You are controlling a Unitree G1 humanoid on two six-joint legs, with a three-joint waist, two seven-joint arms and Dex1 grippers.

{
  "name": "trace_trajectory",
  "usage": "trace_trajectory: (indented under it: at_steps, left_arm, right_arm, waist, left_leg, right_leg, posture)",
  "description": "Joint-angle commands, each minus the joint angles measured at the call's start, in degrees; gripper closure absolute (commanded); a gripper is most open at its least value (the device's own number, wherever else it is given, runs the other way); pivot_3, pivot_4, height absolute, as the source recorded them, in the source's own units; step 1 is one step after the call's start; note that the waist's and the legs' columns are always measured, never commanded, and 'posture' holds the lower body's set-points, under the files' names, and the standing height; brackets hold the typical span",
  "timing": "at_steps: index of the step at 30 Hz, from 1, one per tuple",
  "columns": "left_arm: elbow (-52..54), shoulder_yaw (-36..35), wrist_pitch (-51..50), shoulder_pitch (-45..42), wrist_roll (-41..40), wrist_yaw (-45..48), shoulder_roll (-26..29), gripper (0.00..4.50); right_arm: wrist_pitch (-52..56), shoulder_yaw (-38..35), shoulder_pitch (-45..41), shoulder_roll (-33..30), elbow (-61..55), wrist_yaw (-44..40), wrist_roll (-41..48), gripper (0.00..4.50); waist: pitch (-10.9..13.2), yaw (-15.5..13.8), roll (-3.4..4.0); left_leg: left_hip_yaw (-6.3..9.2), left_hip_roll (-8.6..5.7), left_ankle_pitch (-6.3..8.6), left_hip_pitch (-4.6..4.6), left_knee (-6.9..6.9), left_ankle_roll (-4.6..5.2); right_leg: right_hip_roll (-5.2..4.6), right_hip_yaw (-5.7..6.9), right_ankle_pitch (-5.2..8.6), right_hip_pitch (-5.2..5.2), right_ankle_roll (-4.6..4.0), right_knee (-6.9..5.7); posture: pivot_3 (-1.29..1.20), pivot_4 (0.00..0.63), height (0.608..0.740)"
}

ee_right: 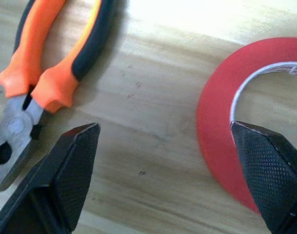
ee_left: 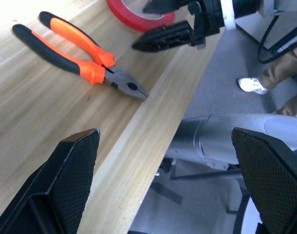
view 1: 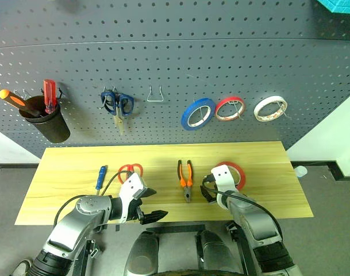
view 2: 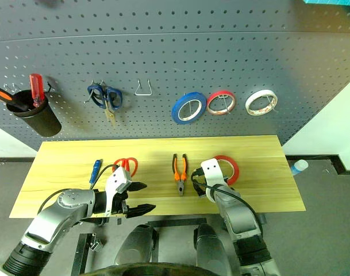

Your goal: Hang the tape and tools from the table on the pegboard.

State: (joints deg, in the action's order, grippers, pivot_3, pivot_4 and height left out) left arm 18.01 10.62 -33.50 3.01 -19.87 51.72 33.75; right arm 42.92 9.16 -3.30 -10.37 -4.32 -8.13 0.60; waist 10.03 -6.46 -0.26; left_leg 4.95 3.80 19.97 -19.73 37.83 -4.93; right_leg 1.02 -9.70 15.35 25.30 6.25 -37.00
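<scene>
Tape lies flat on the table beside the pliers, right gripper spread empty above it; looks light and stiff, so I'd pinch across the ring wall.

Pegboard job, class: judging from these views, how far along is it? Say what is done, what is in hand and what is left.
Blue scissors and three tape rolls already hang; the red tape, pliers, red-handled scissors and blue screwdriver all lie on the table. Nothing is in hand: the left gripper and right gripper have open, empty fingers; the right hovers between pliers and tape. All four remain for the pegboard.
</scene>
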Motion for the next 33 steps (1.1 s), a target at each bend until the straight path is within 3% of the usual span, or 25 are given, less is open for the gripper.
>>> trace_trajectory:
  at_steps: [1, 17, 33]
  left_arm:
    - [2.0, -0.7, -0.2, 0.4, -1.1, 0.0, 0.7, 0.02]
    - [3.7, -0.8, -1.8, 0.7, -2.7, -0.2, 1.7, 0.02]
    - [6.8, -1.6, -3.7, 1.5, -4.5, -1.3, 2.8, 0.02]
  right_arm:
    - [-1.1, -0.9, -0.3, 0.2, -2.3, 0.5, -0.4, 0.0]
    - [-1.9, -3.2, -3.6, 0.2, 2.5, 1.1, -0.8, 0.0]
    - [2.3, -0.5, -3.1, -0.1, 8.0, -1.2, -1.1, 0.0]
  waist:
    - [0.1, 0.0, 0.0]
    - [0.4, 0.1, 0.12]
    - [1.0, 0.2, -0.03]
  left_leg:
    - [0.0, 0.0, 0.0, -0.02, 0.0, 0.0]
    - [0.0, 0.0, 0.0, -0.35, 0.02, 0.0]
    - [0.01, 0.01, 0.0, -0.4, 0.02, 0.0]
  right_leg:
    - [0.0, 0.0, 0.0, 0.02, 0.0, 0.0]
    - [0.0, 0.0, 0.0, 0.27, 0.0, 0.02]
    - [-0.01, 0.0, 0.0, 0.33, 0.0, 0.02]
  posture:
    - [0.32, 0.162, 0.727]
    - [0.32, 0.175, 0.727]
    - [0.34, 0.189, 0.727]
